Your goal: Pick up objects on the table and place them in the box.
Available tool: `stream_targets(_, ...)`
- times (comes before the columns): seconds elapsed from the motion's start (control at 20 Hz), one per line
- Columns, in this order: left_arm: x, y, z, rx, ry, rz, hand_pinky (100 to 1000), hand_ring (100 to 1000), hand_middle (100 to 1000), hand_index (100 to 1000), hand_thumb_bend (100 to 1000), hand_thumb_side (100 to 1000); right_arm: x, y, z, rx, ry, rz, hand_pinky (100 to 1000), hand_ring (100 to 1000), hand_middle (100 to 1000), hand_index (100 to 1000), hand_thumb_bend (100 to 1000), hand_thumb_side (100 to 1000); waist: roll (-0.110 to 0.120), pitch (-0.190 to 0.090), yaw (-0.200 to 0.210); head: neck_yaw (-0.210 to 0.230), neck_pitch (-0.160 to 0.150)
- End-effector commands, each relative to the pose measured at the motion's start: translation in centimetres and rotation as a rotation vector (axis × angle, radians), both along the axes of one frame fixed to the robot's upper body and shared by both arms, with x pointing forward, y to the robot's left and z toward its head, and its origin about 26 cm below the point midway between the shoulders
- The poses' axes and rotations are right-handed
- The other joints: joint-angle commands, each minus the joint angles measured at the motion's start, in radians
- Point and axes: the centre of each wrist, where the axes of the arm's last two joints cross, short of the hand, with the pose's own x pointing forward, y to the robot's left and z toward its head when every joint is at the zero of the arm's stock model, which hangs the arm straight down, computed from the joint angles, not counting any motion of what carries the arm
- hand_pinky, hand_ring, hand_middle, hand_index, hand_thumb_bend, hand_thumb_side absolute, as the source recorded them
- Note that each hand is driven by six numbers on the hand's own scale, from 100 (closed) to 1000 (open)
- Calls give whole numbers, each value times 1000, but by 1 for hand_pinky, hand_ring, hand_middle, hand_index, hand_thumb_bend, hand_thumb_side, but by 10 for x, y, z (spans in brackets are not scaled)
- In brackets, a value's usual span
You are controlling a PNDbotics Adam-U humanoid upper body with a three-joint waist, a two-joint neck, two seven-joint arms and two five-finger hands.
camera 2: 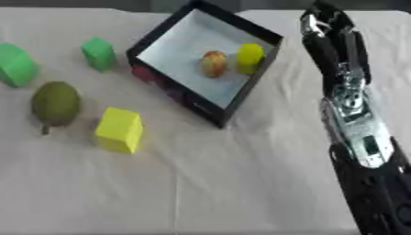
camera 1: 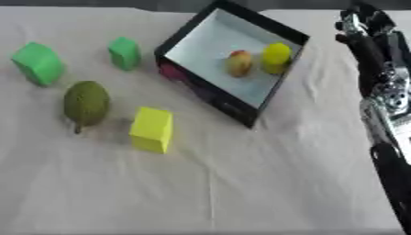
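The robot's right arm reaches in along the right side of the table, and its right hand (camera 2: pixel 324 24) sits at the far end, just beside the box's right-hand corner and above the cloth. Whether its fingers are spread or curled cannot be told from either view, and nothing shows in it. The left hand is out of sight.

The black box (camera 1: pixel 277 87) with a pale floor stands tilted on the white tablecloth (camera 1: pixel 241 183). Inside it lie a small red-and-yellow fruit (camera 1: pixel 239 63) and, touching or just beside it, a yellow block (camera 1: pixel 277 56).

Four things wait on the cloth to the left of the box. A small green block (camera 1: pixel 124 53) is near the box's left wall. A larger green cube (camera 1: pixel 37 63) lies further left, towards the table's edge. A dull green pear-like fruit (camera 1: pixel 86 103) lies nearer the robot, with a yellow cube (camera 1: pixel 152 129) just beside it to the right.

Judging by this layout, the task is partly done and the hand looks to be between a drop and the next pick. The left hand can reach the left-hand group without crossing the box. The yellow cube is probably the easiest target for the right hand.
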Motion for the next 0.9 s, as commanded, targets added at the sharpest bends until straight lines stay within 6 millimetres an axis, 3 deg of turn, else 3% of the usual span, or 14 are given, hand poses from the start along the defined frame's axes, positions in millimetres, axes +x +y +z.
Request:
stream_targets(0.05,3,23,29,233,82,94,561,710,694,798,299,663,-2,-4,11,-30,-35,1,797,782,735,837,100,472,7,-13,-4,4,-8)
stream_targets(0.3,16,50,53,595,339,108,671,766,740,831,373,605,-2,-4,11,-37,-35,5,797,782,734,837,100,475,12,-6,-12,11,-16)
stream_targets(0.55,32,77,70,784,530,151,760,818,779,857,463,490,-3,-4,11,-43,-36,6,797,782,734,836,100,476,10,4,-15,15,-25)
stream_targets(0.6,35,80,71,810,565,162,772,831,785,860,472,453,-3,-4,12,-42,-36,5,797,782,734,836,100,476,10,6,-15,16,-27)
stream_targets(0.8,43,87,75,878,661,138,815,870,789,850,581,147,-3,-5,12,-43,-38,1,797,782,734,836,100,477,7,16,-16,22,-38)
stream_targets(0.9,43,86,77,907,665,111,822,866,775,815,620,100,-4,-6,12,-44,-39,-2,797,782,734,836,100,479,6,20,-16,29,-45)
